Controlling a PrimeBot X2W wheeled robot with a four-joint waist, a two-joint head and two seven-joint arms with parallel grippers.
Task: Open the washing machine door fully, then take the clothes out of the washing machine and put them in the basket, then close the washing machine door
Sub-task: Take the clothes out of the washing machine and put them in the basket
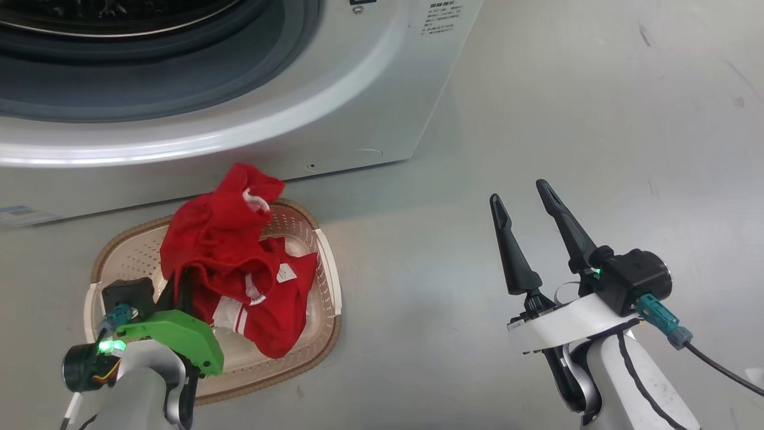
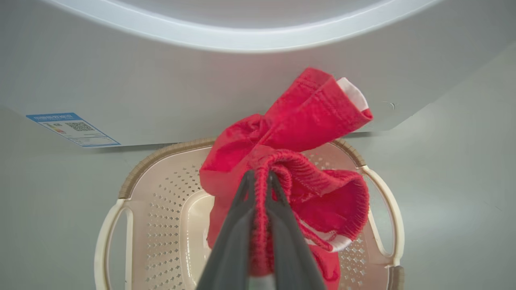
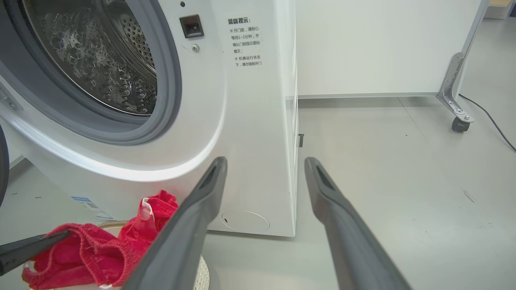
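Note:
The washing machine [image 1: 358,119] stands with its mouth uncovered, and its steel drum [image 3: 100,60] shows no clothes in the part I can see. A dark sliver at the right wrist view's left edge looks like the washing machine door [image 3: 1,169]. The cream basket [image 1: 331,280] sits on the floor before the machine. My left gripper [image 1: 182,279] is shut on the ribbed hem of a red garment [image 2: 306,117], holding it bunched above the basket [image 2: 161,209]. More red clothes [image 1: 280,316] with a white tag lie in the basket. My right gripper [image 1: 518,192] hangs open and empty over the floor, right of the basket.
A blue sticker [image 2: 72,129] marks the machine's lower front. Bare grey floor [image 1: 597,119] stretches right of the machine. Behind stands a white panel on a metal caster foot [image 3: 457,117], with a black cable [image 3: 494,123] on the floor.

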